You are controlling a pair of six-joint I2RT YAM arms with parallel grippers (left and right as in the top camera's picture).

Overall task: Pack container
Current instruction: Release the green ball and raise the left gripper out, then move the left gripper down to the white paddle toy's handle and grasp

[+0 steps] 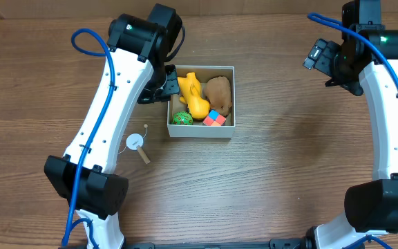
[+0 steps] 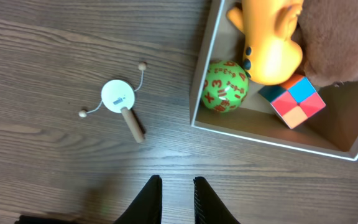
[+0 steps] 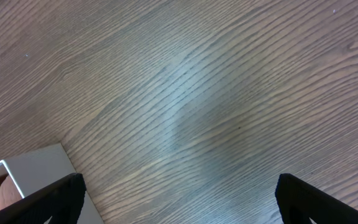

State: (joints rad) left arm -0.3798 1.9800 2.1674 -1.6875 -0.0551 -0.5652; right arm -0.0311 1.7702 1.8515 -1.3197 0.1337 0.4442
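The container [image 1: 200,134] is a square white-walled box with a tan inside, at the table's middle. It holds a yellow toy animal [image 1: 193,97], a brown plush [image 1: 219,93], a green ball with red numbers [image 1: 181,118] and a coloured cube [image 1: 214,119]. My left gripper [image 1: 156,88] hovers at the box's left wall. In the left wrist view its fingers [image 2: 177,182] are nearly shut, a narrow gap apart, with nothing between them, above bare table near the box wall [image 2: 272,134]. My right gripper [image 1: 318,57] is far right of the box, wide open and empty [image 3: 180,183].
A small white rattle drum with a wooden handle and two bead strings [image 1: 136,143] lies on the table left of the box's front corner; it also shows in the left wrist view [image 2: 118,96]. A corner of the box [image 3: 36,168] shows in the right wrist view.
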